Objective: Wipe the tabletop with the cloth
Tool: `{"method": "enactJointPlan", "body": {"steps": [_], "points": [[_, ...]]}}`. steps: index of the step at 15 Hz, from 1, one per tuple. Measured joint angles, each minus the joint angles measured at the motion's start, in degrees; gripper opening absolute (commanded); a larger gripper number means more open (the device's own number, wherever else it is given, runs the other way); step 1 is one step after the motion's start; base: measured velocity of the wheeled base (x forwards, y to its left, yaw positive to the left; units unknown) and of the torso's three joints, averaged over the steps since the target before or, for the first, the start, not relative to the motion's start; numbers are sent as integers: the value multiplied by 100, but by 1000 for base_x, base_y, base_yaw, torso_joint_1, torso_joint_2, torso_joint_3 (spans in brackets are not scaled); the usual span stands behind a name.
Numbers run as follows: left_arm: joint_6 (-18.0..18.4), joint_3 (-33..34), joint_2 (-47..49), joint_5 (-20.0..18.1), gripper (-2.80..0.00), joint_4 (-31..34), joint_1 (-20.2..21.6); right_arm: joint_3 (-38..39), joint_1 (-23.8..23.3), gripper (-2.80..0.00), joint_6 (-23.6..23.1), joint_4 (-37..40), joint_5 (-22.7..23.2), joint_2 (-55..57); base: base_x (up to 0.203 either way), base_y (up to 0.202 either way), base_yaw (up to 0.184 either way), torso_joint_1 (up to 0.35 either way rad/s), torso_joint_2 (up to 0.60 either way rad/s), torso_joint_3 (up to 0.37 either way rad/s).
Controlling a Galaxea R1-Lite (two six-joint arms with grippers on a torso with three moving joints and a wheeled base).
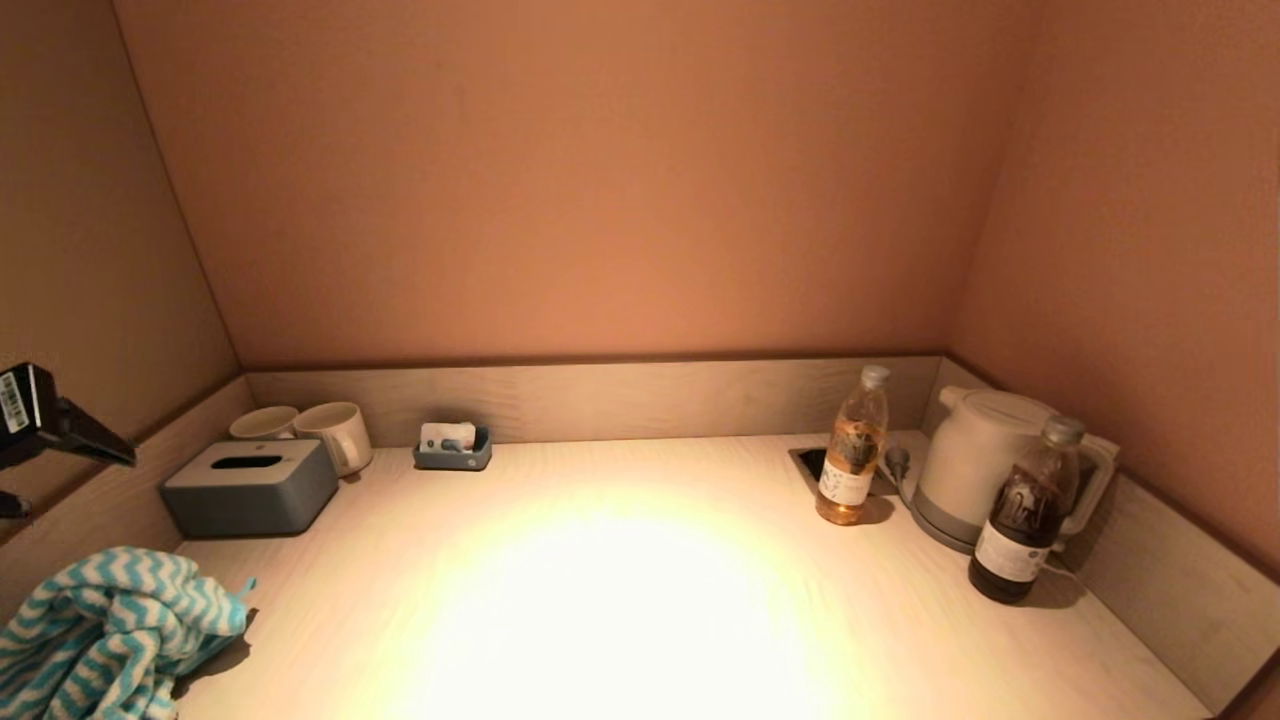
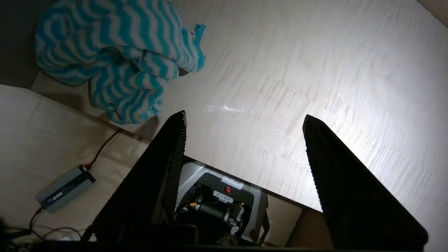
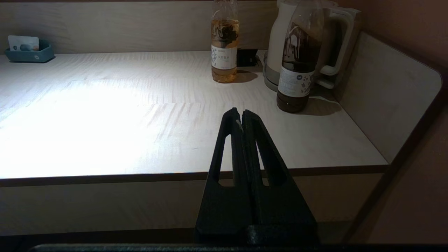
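The teal-and-white striped cloth (image 1: 110,630) lies bunched at the front left corner of the pale wooden tabletop (image 1: 640,600). It also shows in the left wrist view (image 2: 119,59). My left gripper (image 2: 245,115) is open and empty, raised over the table's front edge, apart from the cloth. Part of the left arm (image 1: 50,420) shows at the left edge of the head view. My right gripper (image 3: 241,112) is shut and empty, held low in front of the table's front edge (image 3: 105,176). It is out of the head view.
A grey tissue box (image 1: 250,488), two mugs (image 1: 335,432) and a small tray (image 1: 453,447) stand at the back left. An amber bottle (image 1: 852,460), a dark bottle (image 1: 1022,520) and a white kettle (image 1: 985,460) stand at the right. Low walls border three sides.
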Motion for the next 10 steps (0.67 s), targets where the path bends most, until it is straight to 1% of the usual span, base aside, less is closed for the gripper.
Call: {"method": "enactJointPlan", "body": {"steps": [2,4,5,7,8,9,10], "points": [[364,273,-278,-6,-280,-389,-27,0,0,-280,2,0,-2,0,0,0,0,0,0,0],[647,517,-486,-2,-280,-745,-38,0,0,-280,2,0,0,0,0,0,0,0,0,0],[832,795,-601,2,-280,-1081,-41,0,0,-280,3,0,1,0,0,0,0,0,0,0],[1316,1674,-939,-5,-280,-2010,-47,0,0,-280,2,0,0,0,0,0,0,0,0,0],[1631,2037,-1159,-5,-280,-2520,-50,0,-2,-280,2,0,-2,0,0,0,0,0,0,0],[1993,2332,-1424,-14,-280,-3037,-57,0,0,-280,2,0,0,0,0,0,0,0,0,0],[2282,2520,-1669,-36,-280,-3407,-61,0,0,-280,2,0,-1,0,0,0,0,0,0,0]]}}
